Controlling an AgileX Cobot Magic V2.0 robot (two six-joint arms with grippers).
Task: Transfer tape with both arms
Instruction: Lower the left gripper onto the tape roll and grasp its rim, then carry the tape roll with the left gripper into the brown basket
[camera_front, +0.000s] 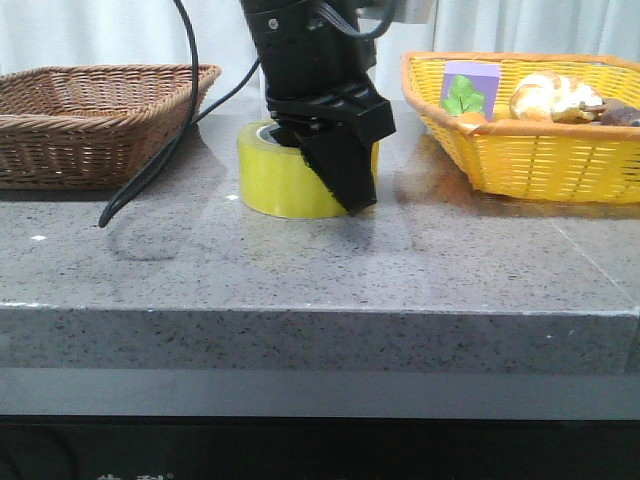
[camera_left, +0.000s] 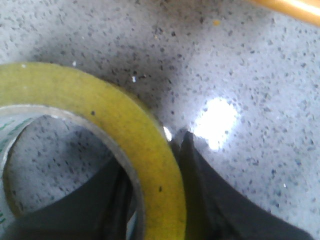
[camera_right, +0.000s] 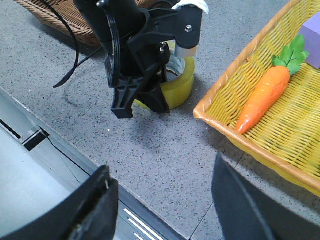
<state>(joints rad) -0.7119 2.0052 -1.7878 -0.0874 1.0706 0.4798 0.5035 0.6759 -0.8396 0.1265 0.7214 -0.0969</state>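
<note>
The tape is a wide yellow roll lying flat on the grey stone table, between two baskets. My left gripper comes down on it from above and is shut on its wall. In the left wrist view one dark finger sits inside the core and the other finger outside, with the tape pinched between them. In the right wrist view the tape and the left gripper show from the side. My right gripper hangs open over the table's front edge, well away from the roll.
A brown wicker basket stands at the back left. A yellow woven basket at the back right holds a toy carrot and other food items. A black cable droops from the left arm to the table.
</note>
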